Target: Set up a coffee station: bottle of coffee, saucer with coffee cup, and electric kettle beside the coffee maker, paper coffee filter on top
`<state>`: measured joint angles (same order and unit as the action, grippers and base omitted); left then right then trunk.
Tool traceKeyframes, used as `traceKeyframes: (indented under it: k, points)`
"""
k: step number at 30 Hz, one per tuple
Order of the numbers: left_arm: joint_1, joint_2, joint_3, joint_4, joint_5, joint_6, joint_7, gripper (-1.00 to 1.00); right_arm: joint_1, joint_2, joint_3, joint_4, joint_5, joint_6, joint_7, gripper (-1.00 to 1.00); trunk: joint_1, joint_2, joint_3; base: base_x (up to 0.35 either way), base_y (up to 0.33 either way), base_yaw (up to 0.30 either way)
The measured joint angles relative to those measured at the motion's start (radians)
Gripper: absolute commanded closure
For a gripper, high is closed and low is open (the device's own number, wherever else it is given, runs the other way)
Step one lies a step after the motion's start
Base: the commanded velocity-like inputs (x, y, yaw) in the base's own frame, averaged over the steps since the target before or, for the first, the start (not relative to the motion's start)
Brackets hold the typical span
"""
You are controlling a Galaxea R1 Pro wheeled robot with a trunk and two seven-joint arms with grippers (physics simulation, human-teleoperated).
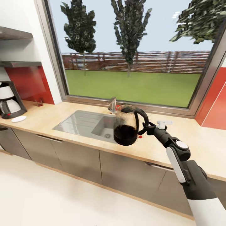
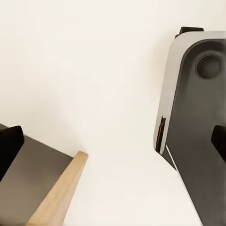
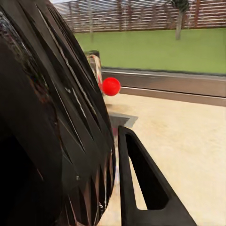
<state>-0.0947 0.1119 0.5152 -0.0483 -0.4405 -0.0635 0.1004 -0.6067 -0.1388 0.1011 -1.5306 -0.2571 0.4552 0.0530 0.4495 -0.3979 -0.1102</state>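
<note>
The electric kettle (image 1: 126, 125), glass with a dark lower half and a black handle, hangs upright in the air over the sink's right part and the counter's front edge. My right gripper (image 1: 146, 128) is shut on its handle from the right. In the right wrist view the kettle's dark body (image 3: 52, 122) looms close beside one black finger (image 3: 141, 188). The black and white coffee maker (image 1: 9, 99) stands on the countertop at the far left, with a white saucer (image 1: 18, 119) lying just in front of it. My left gripper (image 2: 113, 146) is open, hanging over the pale floor.
A steel sink (image 1: 81, 122) with a faucet (image 1: 112, 105) is set into the wooden countertop (image 1: 194, 141) under a wide window. Two grey shelves (image 1: 18, 63) hang on the wall above the coffee maker. Grey cabinet fronts (image 1: 78, 157) run below the counter.
</note>
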Motion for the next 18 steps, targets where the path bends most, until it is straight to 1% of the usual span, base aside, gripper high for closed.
traceKeyframes:
  k: [14,18]
  points:
    - [0.0,0.0,-0.003,0.001,0.0,-0.001,0.0,-1.0,0.0,0.001,0.0,0.001,0.0,0.0,0.0,1.0,0.0,0.0,0.008,0.0,0.0,0.273]
    - [0.0,0.0,-0.003,0.001,0.0,-0.001,0.0,-1.0,0.0,0.001,0.001,0.002,0.0,0.0,0.0,1.0,0.0,0.0,0.011,0.059,0.034,0.27]
